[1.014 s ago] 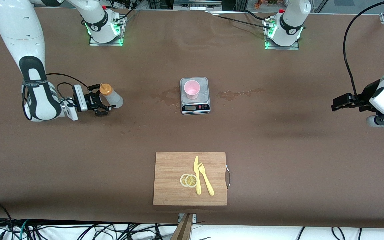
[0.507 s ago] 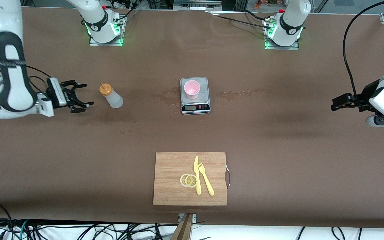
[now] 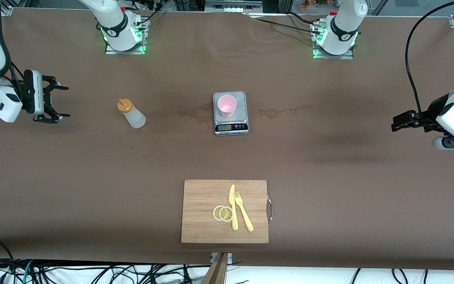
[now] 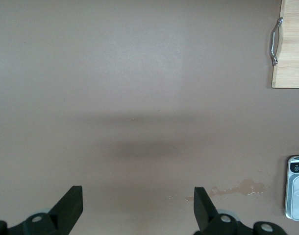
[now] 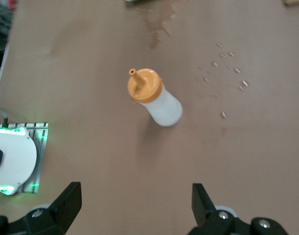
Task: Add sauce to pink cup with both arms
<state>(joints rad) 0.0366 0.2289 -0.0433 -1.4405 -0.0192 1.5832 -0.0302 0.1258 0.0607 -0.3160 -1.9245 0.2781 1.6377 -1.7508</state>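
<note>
the right gripper [image 3: 57, 102] has its jaws spread wide with nothing between them; in the right wrist view its two black fingers [image 5: 66, 203] stand far apart over bare brown table [image 3: 93, 177]. it hangs over the right arm's end of the table, roughly at nine o'clock from the sauce [image 3: 131, 113], well apart from it. the left gripper [image 3: 398, 121] is likewise wide open and empty, its fingers [image 4: 71, 208] framing plain tabletop in the left wrist view; it hovers over the left arm's end of the table, at about three o'clock from the scale [image 3: 230, 113], and waits there.

the sauce stands upright on the table on its own, orange cap up, touched by neither gripper. from it, the pink cup [image 3: 227, 105] lies at about three o'clock, well apart. the cup sits upright on the steel platform of the scale, near the middle of the table, with the scale's display strip on the side nearer the front camera. wet stains [image 3: 195, 114] mark the table on both sides of the scale, and small specks lie near the sauce.

at six o'clock from the scale, much nearer the front camera, lies a wooden cutting board [image 3: 199, 221] with a metal handle [image 3: 270, 211] on its edge toward the left arm's end. on it rest two lemon slices [image 3: 223, 213], overlapping, just beside a yellow knife [image 3: 233, 207] and a yellow fork [image 3: 243, 211].
</note>
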